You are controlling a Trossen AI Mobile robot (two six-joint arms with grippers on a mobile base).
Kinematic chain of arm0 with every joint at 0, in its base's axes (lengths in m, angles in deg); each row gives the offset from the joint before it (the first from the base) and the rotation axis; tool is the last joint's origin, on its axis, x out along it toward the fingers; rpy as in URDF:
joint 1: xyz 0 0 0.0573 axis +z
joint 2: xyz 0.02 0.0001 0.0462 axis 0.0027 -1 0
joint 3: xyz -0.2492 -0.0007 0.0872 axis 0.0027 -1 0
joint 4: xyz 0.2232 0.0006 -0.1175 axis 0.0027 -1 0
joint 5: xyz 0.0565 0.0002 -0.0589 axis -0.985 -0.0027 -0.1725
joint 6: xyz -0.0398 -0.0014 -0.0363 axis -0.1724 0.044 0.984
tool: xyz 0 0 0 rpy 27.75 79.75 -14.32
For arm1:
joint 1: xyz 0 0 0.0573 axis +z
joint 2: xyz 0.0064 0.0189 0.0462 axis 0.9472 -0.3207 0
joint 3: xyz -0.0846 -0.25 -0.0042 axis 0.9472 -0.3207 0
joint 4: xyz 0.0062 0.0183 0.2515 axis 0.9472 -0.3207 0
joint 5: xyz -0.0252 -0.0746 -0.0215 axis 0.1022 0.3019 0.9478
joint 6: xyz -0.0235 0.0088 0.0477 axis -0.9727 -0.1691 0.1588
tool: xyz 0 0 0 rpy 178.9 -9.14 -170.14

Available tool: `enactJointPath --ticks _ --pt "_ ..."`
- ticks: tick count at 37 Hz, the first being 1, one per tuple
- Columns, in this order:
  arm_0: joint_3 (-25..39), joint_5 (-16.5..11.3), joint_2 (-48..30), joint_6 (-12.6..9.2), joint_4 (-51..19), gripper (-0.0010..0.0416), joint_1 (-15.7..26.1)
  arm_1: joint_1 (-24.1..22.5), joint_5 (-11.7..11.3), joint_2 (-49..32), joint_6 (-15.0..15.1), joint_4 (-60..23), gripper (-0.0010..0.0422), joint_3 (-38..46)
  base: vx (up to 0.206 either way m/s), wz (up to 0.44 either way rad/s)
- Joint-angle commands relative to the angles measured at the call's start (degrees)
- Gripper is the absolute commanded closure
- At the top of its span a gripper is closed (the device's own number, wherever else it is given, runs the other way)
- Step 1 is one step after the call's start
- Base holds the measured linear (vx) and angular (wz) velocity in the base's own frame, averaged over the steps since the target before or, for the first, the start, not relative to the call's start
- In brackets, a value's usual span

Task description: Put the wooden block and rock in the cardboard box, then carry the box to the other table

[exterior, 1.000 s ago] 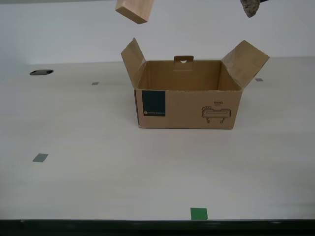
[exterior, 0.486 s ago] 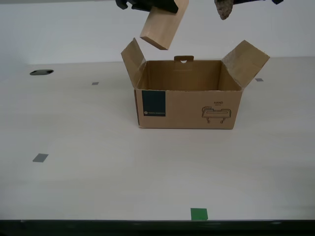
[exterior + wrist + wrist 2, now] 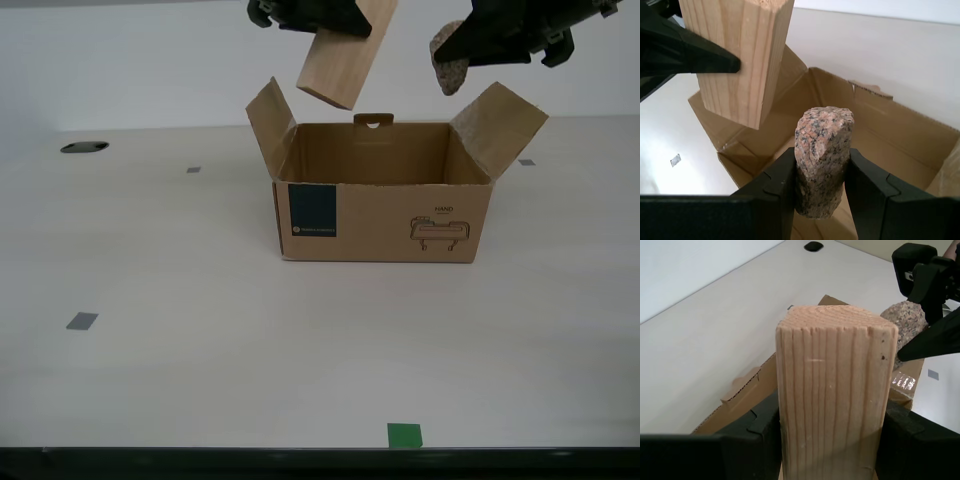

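Note:
The open cardboard box (image 3: 385, 205) stands mid-table with its flaps up. Above its opening, toward the exterior view's left, hangs the tilted wooden block (image 3: 345, 55), with my second gripper (image 3: 318, 22) shut on it; in the second wrist view the block (image 3: 832, 390) fills the space between the fingers (image 3: 755, 435). Over the box's other side hangs the rock (image 3: 451, 60), pinkish and speckled, held by my first gripper (image 3: 470, 45). In the first wrist view the rock (image 3: 821, 157) sits clamped between the fingers, above the box interior (image 3: 890, 150), with the block (image 3: 737, 55) close beside it.
The pale table (image 3: 200, 340) carries grey square markers (image 3: 82, 321), a green tape square (image 3: 404, 435) near the front edge, and a dark round hole (image 3: 84, 147) at the exterior view's left. A white wall rises behind the table.
Both arms have come down and drawn toward each other. The block and the rock now hang lower, right over the box opening.

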Motion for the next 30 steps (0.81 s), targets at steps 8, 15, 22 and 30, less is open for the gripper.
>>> enactJointPath --ticks 8,15,22,30 --pt "-1.7 -0.2 0.0 -0.2 1.1 0.0406 0.0 0.0 0.0 0.1 -0.5 0.9 0.0412 -0.4 0.000 0.000" --pt "-1.8 -0.2 0.0 -1.0 1.1 0.0405 0.0 -0.1 0.0 0.1 -9.1 0.6 0.0412 -0.4 0.000 0.000" --pt "-1.8 -0.2 0.0 -1.0 1.2 0.0402 0.2 -0.1 0.0 0.1 -8.9 -0.7 0.0411 -0.4 0.000 0.000" --pt "-1.8 0.2 0.0 -1.0 1.1 0.0403 0.2 -0.1 0.0 0.1 -8.4 -1.6 0.0368 -0.4 0.000 0.000"
